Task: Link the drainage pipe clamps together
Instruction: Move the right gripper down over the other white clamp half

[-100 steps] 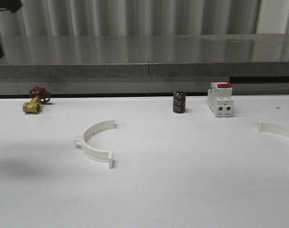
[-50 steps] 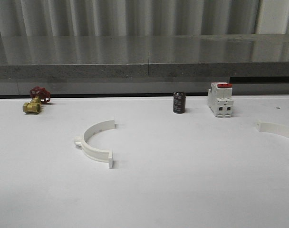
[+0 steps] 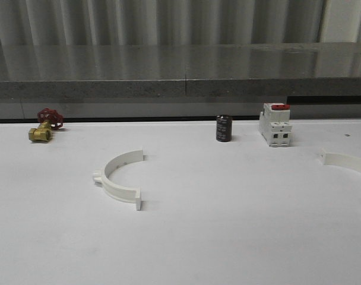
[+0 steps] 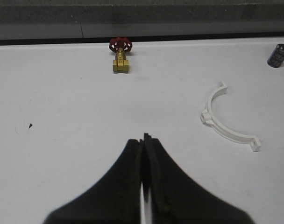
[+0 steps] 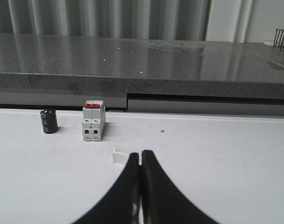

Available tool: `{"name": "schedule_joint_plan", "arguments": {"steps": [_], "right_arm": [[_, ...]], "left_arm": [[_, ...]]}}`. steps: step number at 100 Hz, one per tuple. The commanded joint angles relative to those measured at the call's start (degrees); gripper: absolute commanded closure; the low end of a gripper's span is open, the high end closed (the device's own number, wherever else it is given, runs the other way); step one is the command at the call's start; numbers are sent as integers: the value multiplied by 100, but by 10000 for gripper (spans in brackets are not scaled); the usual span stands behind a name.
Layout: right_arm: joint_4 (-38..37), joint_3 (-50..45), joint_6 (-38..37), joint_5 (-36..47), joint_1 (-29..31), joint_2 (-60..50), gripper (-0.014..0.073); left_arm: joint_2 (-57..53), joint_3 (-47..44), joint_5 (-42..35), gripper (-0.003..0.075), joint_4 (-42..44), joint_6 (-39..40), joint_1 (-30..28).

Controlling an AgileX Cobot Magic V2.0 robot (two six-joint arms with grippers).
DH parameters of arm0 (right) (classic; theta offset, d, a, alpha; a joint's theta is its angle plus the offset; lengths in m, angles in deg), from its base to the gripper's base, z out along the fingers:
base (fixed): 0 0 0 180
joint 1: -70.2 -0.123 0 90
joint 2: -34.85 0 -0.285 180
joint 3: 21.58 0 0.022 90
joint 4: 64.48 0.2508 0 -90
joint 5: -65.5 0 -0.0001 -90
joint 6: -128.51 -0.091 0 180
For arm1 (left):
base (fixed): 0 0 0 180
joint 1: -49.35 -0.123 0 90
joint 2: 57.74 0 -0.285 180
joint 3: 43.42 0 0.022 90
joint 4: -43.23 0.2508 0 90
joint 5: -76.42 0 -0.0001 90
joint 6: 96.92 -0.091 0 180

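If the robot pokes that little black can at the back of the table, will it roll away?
The little black can stands upright on its flat end, so a low, gentle poke would probably slide it. It looks taller than wide, so a higher poke might tip it. Once on its round side, it would likely roll across the smooth white table.
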Motion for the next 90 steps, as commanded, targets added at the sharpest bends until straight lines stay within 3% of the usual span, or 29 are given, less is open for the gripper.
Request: {"name": "schedule_joint_plan", "arguments": {"steps": [1,25,56,90], "right_arm": [[-43,96,18,571,-16,-100,659],[-43,411,18,451,-16,-71,659],[-43,1880,18,-1462,-16,722,659],[-43,3411,23,-3205,-16,3066,640]], "left_arm": [[-306,-85,-593,741,-72,-21,-11],[-976,-478,-800,741,-35,-21,-11],[-1004,-478,-754,741,46,-21,-11],[-1004,-478,-754,741,46,-21,-11]]}}
